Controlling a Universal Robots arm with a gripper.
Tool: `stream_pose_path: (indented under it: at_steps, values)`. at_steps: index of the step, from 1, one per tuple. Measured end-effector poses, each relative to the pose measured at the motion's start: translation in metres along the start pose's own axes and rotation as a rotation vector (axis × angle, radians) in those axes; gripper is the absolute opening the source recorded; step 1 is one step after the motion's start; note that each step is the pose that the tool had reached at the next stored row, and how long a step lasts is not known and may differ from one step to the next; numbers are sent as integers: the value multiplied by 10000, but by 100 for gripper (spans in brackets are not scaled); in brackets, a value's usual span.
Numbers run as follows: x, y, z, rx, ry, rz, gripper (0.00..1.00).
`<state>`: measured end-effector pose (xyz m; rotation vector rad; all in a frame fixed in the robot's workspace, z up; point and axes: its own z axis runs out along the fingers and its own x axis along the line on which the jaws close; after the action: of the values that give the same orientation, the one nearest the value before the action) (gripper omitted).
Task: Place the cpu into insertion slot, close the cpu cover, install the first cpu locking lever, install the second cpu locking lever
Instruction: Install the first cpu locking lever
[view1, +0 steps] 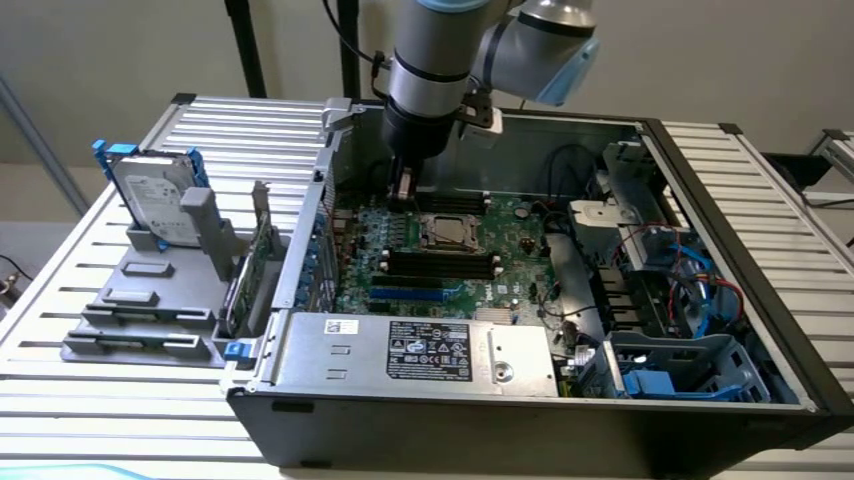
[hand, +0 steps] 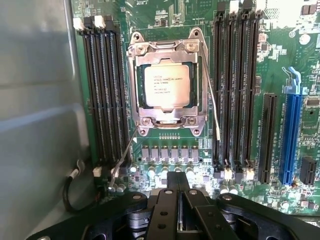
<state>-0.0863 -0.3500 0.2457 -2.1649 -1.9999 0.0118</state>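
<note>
Print on the cpu (hand: 166, 86) and the power supply label (view1: 430, 350) cannot be read.

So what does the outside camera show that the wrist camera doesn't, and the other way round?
Exterior view: the whole open computer case, the robot arm above it, a hard drive on a grey stand at the exterior view's left, and the labelled power supply. Wrist view: the print on the cpu and two thin wire levers beside it. Both: the green motherboard, the cpu under its cpu cover, and the shut gripper.
</note>
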Motion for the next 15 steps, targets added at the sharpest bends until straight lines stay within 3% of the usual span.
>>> stream_pose_path:
  at_steps: [15]
  values:
    - [7,-27,-78,-5,864,1250,11]
